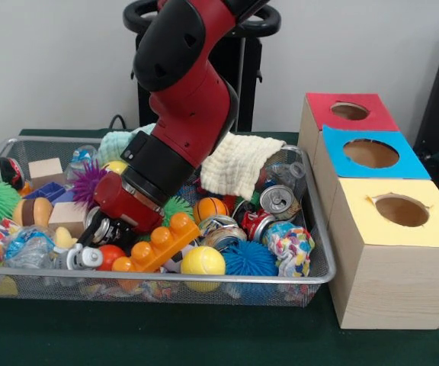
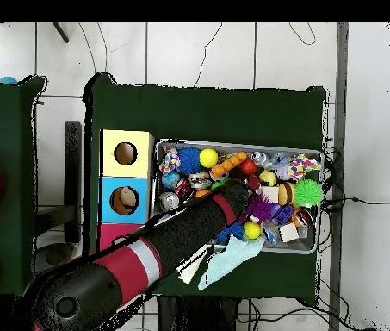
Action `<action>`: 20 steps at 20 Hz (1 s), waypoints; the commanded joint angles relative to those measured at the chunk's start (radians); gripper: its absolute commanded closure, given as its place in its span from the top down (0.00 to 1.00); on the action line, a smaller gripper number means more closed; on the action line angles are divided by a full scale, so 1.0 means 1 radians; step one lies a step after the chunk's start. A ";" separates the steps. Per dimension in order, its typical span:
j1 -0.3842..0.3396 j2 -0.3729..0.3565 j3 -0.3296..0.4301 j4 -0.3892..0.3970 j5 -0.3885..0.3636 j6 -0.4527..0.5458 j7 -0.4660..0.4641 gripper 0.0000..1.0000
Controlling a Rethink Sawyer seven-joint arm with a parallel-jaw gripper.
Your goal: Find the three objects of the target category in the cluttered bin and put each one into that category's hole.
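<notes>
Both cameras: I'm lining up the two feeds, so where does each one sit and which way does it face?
Front view: across the table, facing the arm, whose gripper dips into the wire bin.
Overhead view: above, looking straight down; the arm enters from the bottom.
Shared: bin, orange brick, yellow box.

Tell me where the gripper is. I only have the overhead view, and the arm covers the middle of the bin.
Observer: In the front view the gripper is low in the bin, down among the toys and right beside the orange building block.
Operator: The arm also hides most of the third box. Does it have a hole?
Observer: Yes. The red box has a round hole in its top, like the blue and yellow ones.
</notes>
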 commanded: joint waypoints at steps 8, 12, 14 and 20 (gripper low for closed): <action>-0.079 0.105 0.044 -0.036 0.081 0.199 0.113 1.00; -0.105 0.103 0.062 -0.045 0.087 0.191 0.105 1.00; -0.110 0.112 0.055 -0.051 0.098 0.182 0.102 1.00; -0.087 0.206 -0.077 -0.052 0.188 0.176 0.133 1.00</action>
